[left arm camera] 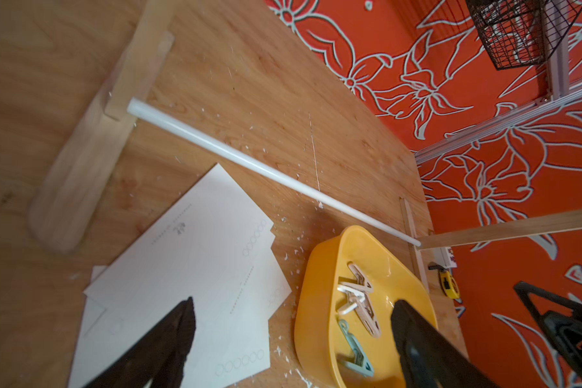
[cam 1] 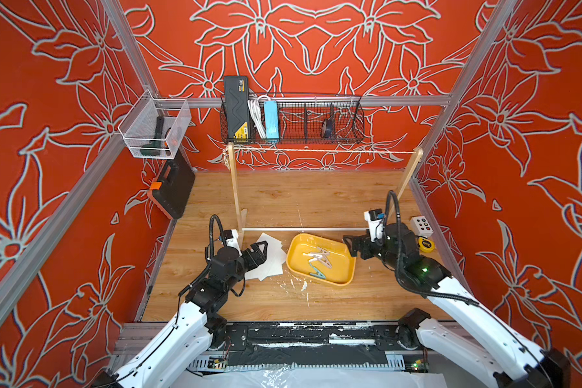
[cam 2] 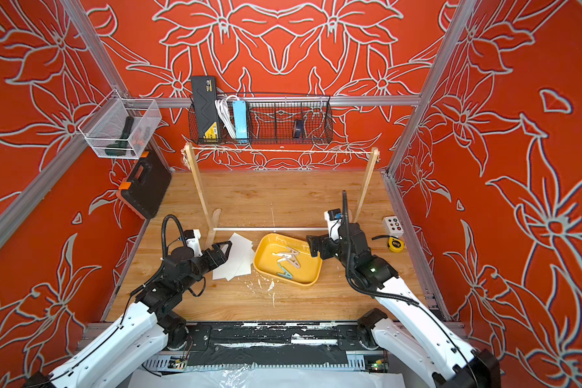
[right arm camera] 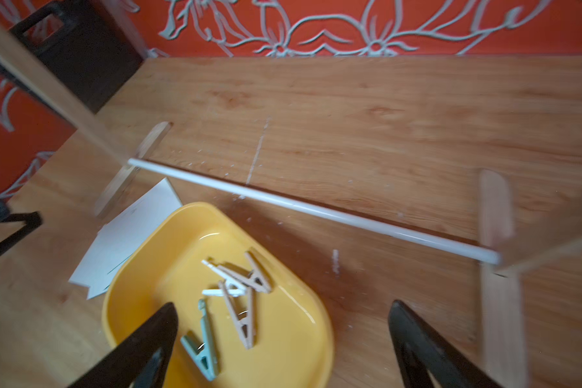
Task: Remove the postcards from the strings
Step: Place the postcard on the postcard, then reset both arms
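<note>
The postcards point(cam 1: 273, 259) lie in a loose white pile flat on the table point(cam 1: 283, 198), at 9 o'clock from the yellow tray point(cam 1: 345, 280) of clothespins point(cam 1: 320, 258). The left gripper point(cam 1: 262, 252) hangs over the pile, fingers spread wide, holding nothing. The right gripper point(cam 1: 350, 247), equally wide, is at the tray's 2 o'clock rim. The string point(cam 1: 316, 150) spans the table's 12 o'clock side.

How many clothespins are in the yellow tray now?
4, all in the yellow tray: one teal clothespin, and three pale clothespins overlapping beside it mid-tray. The overlap may hide another.
</note>
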{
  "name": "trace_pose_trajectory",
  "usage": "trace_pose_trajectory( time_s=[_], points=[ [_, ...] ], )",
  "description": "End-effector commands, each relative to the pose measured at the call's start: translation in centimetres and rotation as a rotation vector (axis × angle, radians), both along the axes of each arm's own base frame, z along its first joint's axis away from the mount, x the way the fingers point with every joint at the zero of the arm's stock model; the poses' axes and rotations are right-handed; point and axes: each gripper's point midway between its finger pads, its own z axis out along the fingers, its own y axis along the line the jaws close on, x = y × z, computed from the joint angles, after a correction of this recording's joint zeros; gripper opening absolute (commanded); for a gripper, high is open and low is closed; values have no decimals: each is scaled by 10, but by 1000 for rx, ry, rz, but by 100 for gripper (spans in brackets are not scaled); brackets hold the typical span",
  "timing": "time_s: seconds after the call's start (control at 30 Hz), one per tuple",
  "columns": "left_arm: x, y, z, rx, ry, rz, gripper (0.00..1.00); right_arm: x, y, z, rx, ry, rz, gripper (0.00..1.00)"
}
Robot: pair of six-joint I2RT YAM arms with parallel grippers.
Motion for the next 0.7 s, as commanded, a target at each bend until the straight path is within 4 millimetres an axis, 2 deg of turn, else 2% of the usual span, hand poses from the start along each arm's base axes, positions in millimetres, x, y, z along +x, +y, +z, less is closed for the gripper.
trace_pose_trajectory(
  time_s=[0.0,0.1,0.2,0.4,0.47,0.57,0.67],
  points=[
    [11,23,16,185,-63,57,91,-2,-60,-23,-65,77,-256,98],
    [21,42,26,259,-80,113,93,-1,-101,-26,-80,92,-428,98],
    [32,69,28,306,-67,208,96,1,-140,-25,-131,89,-611,98],
    [48,121,9,430,-36,407,98,5,-203,-30,-281,2,-917,98],
    [52,137,-3,470,-22,456,98,9,-210,-40,-334,-16,-950,98],
    [60,159,-33,467,80,508,98,21,-214,-64,-404,25,-957,98],
    [75,160,-39,492,63,483,98,35,-212,-81,-409,10,-945,97]
  ],
)
